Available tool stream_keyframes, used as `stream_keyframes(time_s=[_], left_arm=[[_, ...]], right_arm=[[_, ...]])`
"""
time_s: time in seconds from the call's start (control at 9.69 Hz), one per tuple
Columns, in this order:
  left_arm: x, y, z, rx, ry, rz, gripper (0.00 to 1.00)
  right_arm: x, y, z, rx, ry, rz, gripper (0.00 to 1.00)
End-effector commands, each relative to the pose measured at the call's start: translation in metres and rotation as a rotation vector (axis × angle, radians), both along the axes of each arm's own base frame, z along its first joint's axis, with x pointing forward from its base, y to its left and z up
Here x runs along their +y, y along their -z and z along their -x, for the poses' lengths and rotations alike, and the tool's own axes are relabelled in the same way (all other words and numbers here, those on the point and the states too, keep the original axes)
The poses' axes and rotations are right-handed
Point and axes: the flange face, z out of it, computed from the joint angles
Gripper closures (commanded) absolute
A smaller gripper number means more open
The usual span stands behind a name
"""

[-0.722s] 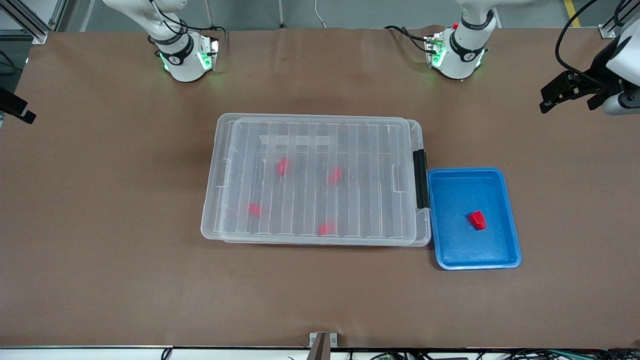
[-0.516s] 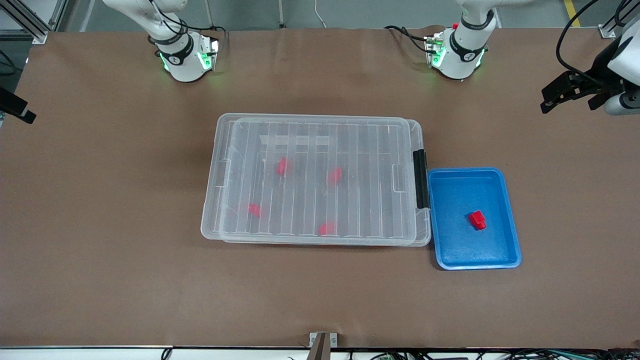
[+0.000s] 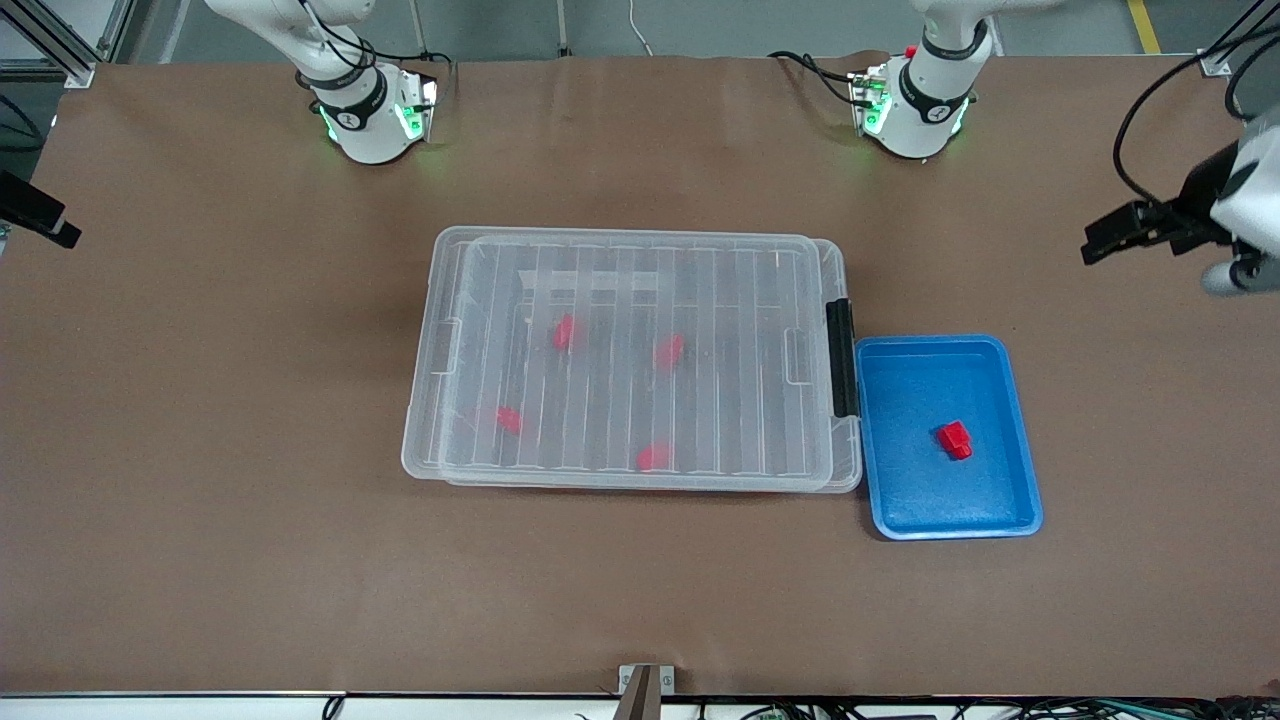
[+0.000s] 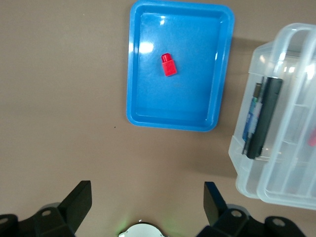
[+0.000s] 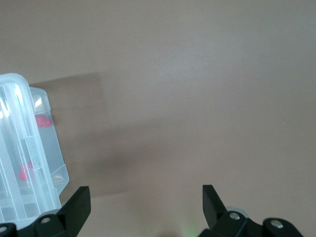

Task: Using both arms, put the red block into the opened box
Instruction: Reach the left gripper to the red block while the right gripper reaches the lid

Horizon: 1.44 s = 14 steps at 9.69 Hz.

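The clear box (image 3: 735, 300) sits mid-table with its ribbed lid lying on it and the black latch (image 3: 841, 358) at the left arm's end. Several red blocks (image 3: 566, 332) show through the lid. One more red block (image 3: 955, 440) lies in the blue tray (image 3: 945, 343) beside the latch. My left gripper (image 3: 1112, 238) hangs open and empty over bare table at the left arm's end. Its wrist view shows the gripper (image 4: 146, 192), the red block (image 4: 168, 64), the tray (image 4: 129, 74) and the box (image 4: 296, 143). My right gripper (image 3: 45, 222) is open over bare table at the right arm's end, as its own view (image 5: 144, 193) shows.
The brown table mat (image 3: 640, 600) spreads round the box and tray. Both arm bases (image 3: 370, 115) stand farthest from the front camera. A box corner (image 5: 24, 148) with red blocks inside shows in the right wrist view. A small bracket (image 3: 645, 680) sits at the table's near edge.
The left gripper has dropped lower in the front view at the table's end. The right gripper's tip has edged slightly inward. Box, tray and blocks have not moved.
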Motion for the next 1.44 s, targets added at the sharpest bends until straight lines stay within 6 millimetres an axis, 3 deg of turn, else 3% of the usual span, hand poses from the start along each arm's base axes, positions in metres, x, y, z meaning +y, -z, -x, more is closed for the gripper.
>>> stream_keyframes(time_s=[0.0, 0.1, 0.41, 0.62, 0.83, 1.03, 1.13, 1.34], left_arm=[[0.004, 0.086, -0.038, 0.032, 0.004, 0.015, 0.00], [0.009, 0.125, -0.050, 0.026, -0.005, 0.019, 0.00], [0.020, 0.240, -0.071, -0.038, -0.052, 0.033, 0.00], [0.020, 0.303, -0.081, -0.034, -0.141, 0.035, 0.00], [0.013, 0.344, -0.084, -0.029, -0.273, 0.027, 0.00], [0.010, 0.378, -0.085, -0.033, -0.322, 0.028, 0.02], [0.010, 0.386, -0.085, -0.035, -0.326, 0.030, 0.12], [0.004, 0.397, -0.083, -0.022, -0.334, 0.029, 0.22]], right_arm=[[0.061, 0.030, -0.020, 0.066, -0.125, 0.004, 0.00], [0.105, 0.061, -0.035, 0.099, -0.193, -0.001, 0.00], [0.183, 0.140, -0.059, 0.105, -0.311, -0.023, 0.00], [0.210, 0.206, -0.060, 0.079, -0.309, -0.032, 0.00], [0.252, 0.265, -0.058, 0.090, -0.281, -0.026, 0.00], [0.252, 0.296, -0.062, 0.095, -0.301, 0.011, 0.00], [0.248, 0.309, -0.059, 0.083, -0.308, 0.023, 0.00], [0.247, 0.311, -0.060, 0.074, -0.306, 0.021, 0.00]])
